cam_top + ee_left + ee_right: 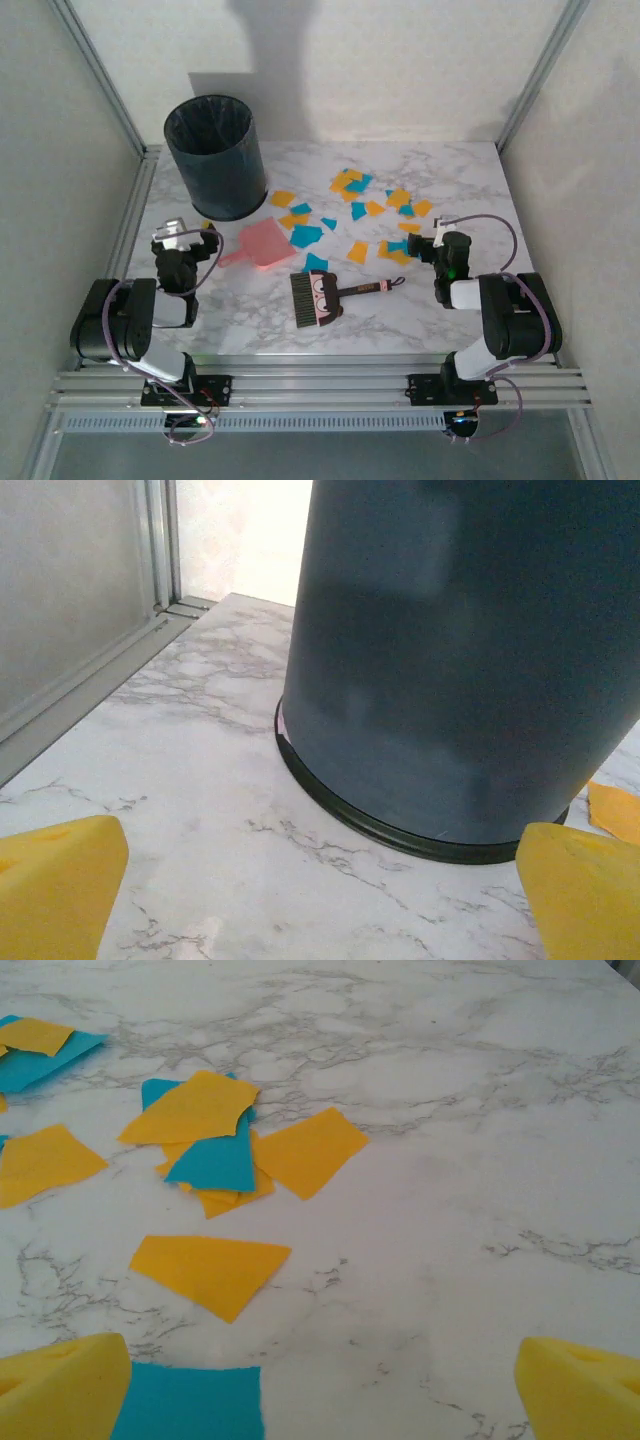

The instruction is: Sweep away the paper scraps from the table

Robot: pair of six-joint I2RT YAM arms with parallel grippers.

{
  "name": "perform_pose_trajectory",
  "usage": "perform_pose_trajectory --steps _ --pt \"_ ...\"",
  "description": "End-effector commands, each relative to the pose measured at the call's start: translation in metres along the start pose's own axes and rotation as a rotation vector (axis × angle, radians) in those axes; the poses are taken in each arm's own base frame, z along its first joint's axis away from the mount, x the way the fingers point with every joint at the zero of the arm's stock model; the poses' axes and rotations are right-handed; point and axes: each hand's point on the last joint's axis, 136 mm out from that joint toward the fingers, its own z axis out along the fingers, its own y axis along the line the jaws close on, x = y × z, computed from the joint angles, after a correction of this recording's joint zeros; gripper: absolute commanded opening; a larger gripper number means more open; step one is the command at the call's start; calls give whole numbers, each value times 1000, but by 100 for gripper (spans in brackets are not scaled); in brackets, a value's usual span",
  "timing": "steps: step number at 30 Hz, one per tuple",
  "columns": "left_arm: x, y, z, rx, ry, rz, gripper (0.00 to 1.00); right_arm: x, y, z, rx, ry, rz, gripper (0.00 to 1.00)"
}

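The paper scraps (350,210), orange-yellow and teal-blue, lie scattered over the middle and right of the table (250,325). My right gripper (425,240) stands open at the right edge of the scatter. Its wrist view shows the gripper (320,1390) low over the marble, a teal scrap (190,1400) beside the left fingertip (60,1385) and an orange scrap (210,1270) just ahead. My left gripper (190,228) is open and empty near the table's left side. In its wrist view the gripper (320,900) faces the foot of the bin, with one orange scrap (615,810) at the right.
A dark round bin (213,155) stands at the back left, close in front of the left gripper (460,650). A pink dustpan (262,245) lies left of centre. A dark hand brush (318,297) lies near the front middle. Aluminium rails (135,215) edge the table.
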Motion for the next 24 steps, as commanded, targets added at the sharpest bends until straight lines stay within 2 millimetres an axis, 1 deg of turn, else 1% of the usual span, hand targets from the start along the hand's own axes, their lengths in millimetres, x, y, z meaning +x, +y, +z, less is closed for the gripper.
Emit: perform_pose_trajectory --steps 1,19,22,24 --pt "-2 -1 2 -10 -11 14 99 -11 0 2 -3 -28 9 99" --pt "-2 -1 2 -7 -9 13 99 -11 0 2 -4 -27 9 99" --pt "-2 -1 1 -7 -12 13 100 -10 0 2 -4 -27 9 99" --pt "-6 -1 1 -12 -15 10 99 -13 0 1 -8 -27 7 99"
